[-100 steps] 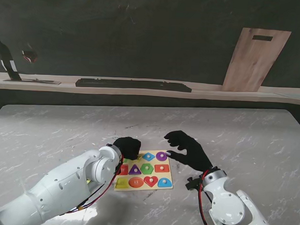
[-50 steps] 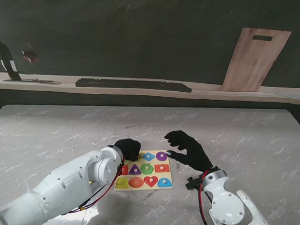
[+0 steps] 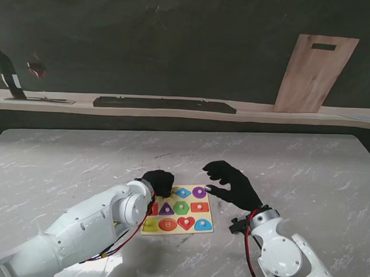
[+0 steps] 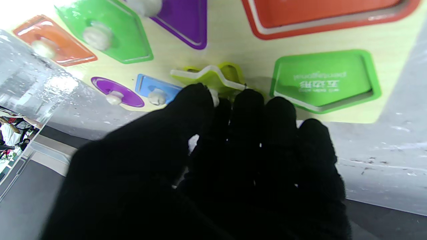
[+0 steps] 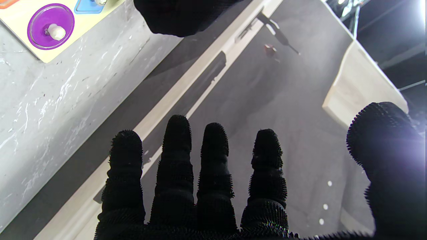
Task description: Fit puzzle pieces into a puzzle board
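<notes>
from the stand view, the puzzle board (image 3: 177, 209) lies flat on the marble tabletop (image 3: 62, 164) in front of me, most recesses filled with coloured pieces. the left robot hand (image 3: 157, 182) is bunched over the board's far left corner, while the right robot hand (image 3: 231, 184) hovers spread just right of the board, holding nothing

in the left wrist view, the fingertips (image 4: 196, 96) are pressed together on a yellow-green star piece (image 4: 213, 77), which sits tilted with one edge lifted; it looks not fully seated, though the glove hides part of it. beside it a green pentagon recess (image 4: 325, 80) is empty, with small printed writing too blurred to read

in the right wrist view, the fingers (image 5: 176, 140) are splayed and the purple round piece (image 5: 50, 26) sits in the board's corner

the step in hand is seating the star; next it needs turning to match its recess, then pressing flat
</notes>
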Robot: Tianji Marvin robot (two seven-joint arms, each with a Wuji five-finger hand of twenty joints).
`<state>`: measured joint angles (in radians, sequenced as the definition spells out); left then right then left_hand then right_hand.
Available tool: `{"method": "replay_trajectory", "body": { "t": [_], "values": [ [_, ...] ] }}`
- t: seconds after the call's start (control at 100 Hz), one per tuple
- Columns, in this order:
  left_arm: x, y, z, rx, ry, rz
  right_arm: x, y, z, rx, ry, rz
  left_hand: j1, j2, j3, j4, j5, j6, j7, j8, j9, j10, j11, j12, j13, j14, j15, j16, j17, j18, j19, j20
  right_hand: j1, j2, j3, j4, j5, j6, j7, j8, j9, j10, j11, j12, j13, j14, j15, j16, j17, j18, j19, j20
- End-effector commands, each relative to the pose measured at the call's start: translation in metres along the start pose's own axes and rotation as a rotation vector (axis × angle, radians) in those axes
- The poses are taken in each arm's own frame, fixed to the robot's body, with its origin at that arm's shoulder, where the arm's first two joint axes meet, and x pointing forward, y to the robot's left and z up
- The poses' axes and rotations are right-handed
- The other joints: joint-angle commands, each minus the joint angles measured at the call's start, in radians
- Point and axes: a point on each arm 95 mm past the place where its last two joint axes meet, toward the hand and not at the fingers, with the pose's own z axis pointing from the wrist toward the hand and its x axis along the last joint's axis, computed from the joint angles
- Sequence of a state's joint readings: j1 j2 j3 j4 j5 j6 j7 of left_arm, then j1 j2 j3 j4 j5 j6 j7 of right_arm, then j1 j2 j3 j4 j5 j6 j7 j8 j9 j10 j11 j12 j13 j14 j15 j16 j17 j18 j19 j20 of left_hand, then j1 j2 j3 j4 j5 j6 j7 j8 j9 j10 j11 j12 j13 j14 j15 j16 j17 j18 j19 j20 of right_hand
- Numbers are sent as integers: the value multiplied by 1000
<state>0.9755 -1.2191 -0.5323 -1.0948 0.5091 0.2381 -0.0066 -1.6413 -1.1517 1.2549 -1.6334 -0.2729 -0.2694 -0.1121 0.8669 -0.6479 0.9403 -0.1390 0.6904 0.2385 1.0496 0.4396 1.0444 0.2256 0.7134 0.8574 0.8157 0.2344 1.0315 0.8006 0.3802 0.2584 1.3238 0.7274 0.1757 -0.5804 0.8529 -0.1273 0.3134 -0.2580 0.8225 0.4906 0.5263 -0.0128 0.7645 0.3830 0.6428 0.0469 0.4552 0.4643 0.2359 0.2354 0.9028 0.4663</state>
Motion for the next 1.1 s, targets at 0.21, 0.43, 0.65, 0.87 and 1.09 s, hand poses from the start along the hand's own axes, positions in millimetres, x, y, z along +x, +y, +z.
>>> {"method": "replay_trajectory", "body": {
  "t": [0.21, 0.43, 0.65, 0.87, 1.09],
  "values": [
    [0, 1, 2, 7, -14, 24, 1, -3, -1, 3, 4, 7, 34, 21, 3, -16, 10, 8, 34, 10, -15, 71, 30, 14, 18, 35, 39, 19, -11, 234, 41, 34, 15, 15, -20, 36, 18, -36, -5, 15, 18, -27, -7, 3, 2, -20, 5, 21, -9, 6, 10, 11],
    [0, 2, 3, 0, -16, 46, 1, -3, -2, 3, 4, 9, 38, 39, -17, -14, -7, -8, 34, 12, -35, 64, 37, 24, 0, 33, 39, 19, -21, 226, 35, 33, 14, 18, -22, 37, 19, -36, -5, 15, 19, -27, -7, 3, 3, -20, 6, 21, -10, 7, 9, 12],
    [-2, 1, 4, -9, -12, 71, 1, -3, -2, 2, 5, 9, 42, 56, -35, -7, -27, -25, 36, 23, -59, 52, 62, 74, -17, 27, 47, 27, -32, 218, 28, 30, 12, 22, -25, 38, 19, -35, -5, 15, 19, -27, -8, 3, 2, -21, 5, 21, -10, 7, 9, 12],
    [-3, 1, 4, -12, -8, 103, 1, -3, -2, 3, 5, 11, 39, 67, -50, -5, -35, -47, 34, 30, -63, 30, 105, 139, -13, 9, 69, 43, -29, 213, 30, 30, 11, 27, -27, 40, 20, -35, -6, 15, 20, -27, -8, 3, 2, -20, 5, 22, -11, 7, 8, 13],
    [-3, 3, 6, -17, -5, 114, 1, -3, -2, 2, 4, 13, 40, 71, -58, -5, -39, -56, 32, 29, -68, 20, 119, 162, -18, 3, 79, 53, -32, 210, 29, 29, 9, 32, -28, 41, 21, -34, -6, 15, 19, -25, -8, 3, 0, -18, 5, 22, -11, 7, 8, 13]
  ]
}}
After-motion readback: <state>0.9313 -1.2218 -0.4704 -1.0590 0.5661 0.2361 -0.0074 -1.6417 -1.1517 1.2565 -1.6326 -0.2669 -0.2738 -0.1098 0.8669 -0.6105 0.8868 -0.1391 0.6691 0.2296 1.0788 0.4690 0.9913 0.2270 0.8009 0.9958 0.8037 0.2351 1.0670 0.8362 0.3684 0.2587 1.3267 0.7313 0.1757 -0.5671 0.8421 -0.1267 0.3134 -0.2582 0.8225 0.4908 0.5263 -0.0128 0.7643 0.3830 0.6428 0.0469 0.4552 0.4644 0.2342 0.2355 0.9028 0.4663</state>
